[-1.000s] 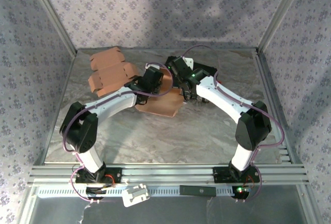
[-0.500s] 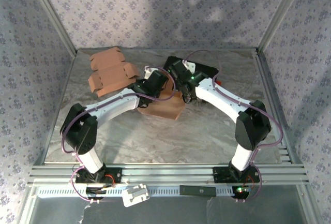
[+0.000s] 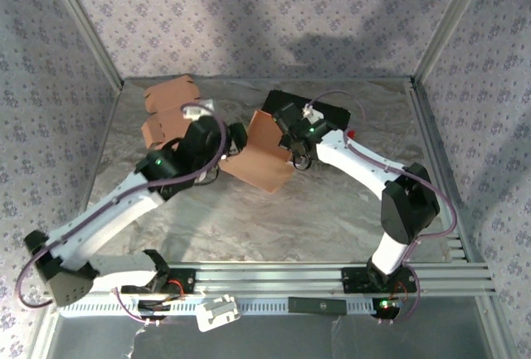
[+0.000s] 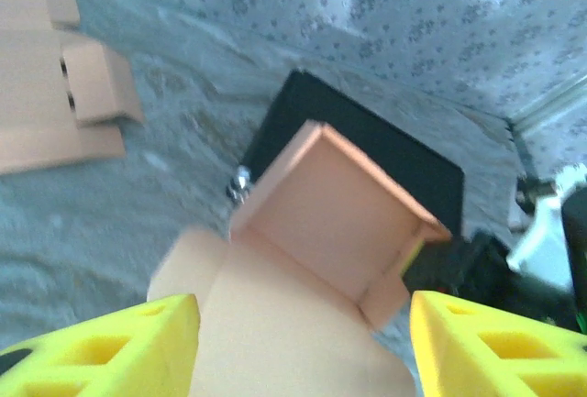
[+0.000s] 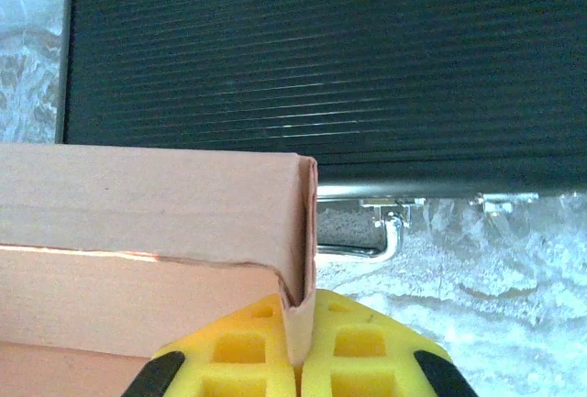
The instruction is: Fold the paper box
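Where the paper box sits: the paper box (image 3: 264,158) lies half-formed on the table (image 3: 315,218), back of centre and between the two wrists. One panel is flat on the surface and a brown wall stands upright at its back.
Box from the left wrist: an open tray end with raised walls, and a flat flap running toward the camera.
Right arm pose: the right arm (image 3: 390,185) rises from its base at the near right and bends at a dark elbow. It reaches back and to the left, with the wrist tipped down at the box's right edge.
Right gripper: the right gripper (image 5: 301,347) has its yellow pads pressed together on the corner of the box's upright wall, the cardboard pinched between them.
Left arm pose: the left arm (image 3: 108,210) is folded low at the near left. Its long white forearm stretches diagonally back and to the right, so the wrist sits just left of the box.
Left gripper: the left gripper (image 4: 303,351) has its yellow fingers spread wide. The box's flap lies in the gap beyond them, and no contact shows.
Behind the box: a black ribbed case (image 5: 321,58), close to the pinched wall.
Back left: a flat cardboard blank (image 3: 170,114), well apart from the box.
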